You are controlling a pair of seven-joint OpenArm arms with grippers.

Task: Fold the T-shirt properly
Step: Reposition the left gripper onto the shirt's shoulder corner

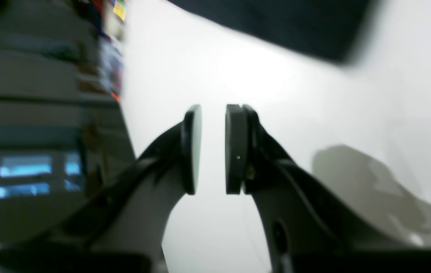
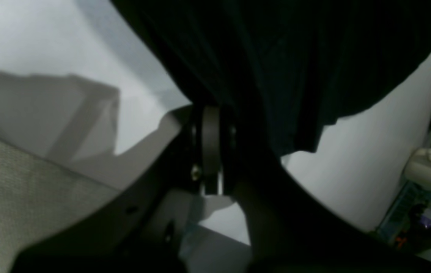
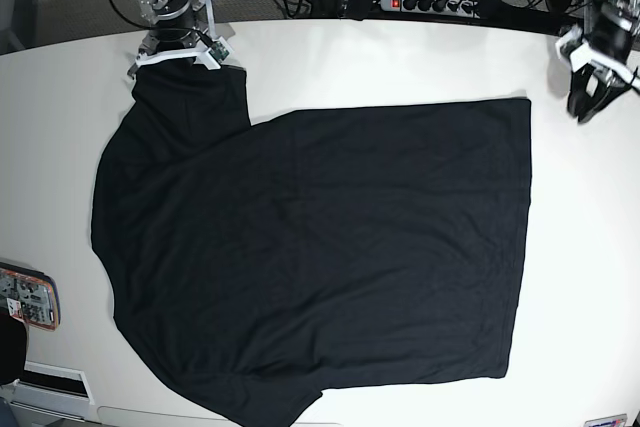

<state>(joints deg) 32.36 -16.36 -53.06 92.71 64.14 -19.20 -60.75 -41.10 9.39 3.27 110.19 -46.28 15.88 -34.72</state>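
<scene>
Base view: right end effector (image 3: 172, 65) pinches T-shirt (image 3: 330, 247) sleeve, left raised.

No text, label or number can be read in any view. The coloured packaging at the edges is too blurred.

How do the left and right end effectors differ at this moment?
The left end effector has a clear gap between its pads and holds nothing; the right end effector is shut on the T-shirt. The left one hangs over bare table, apart from the shirt's edge; the right one is at the shirt's sleeve, pinching the cloth. Both sit near the table's far edge.
</scene>
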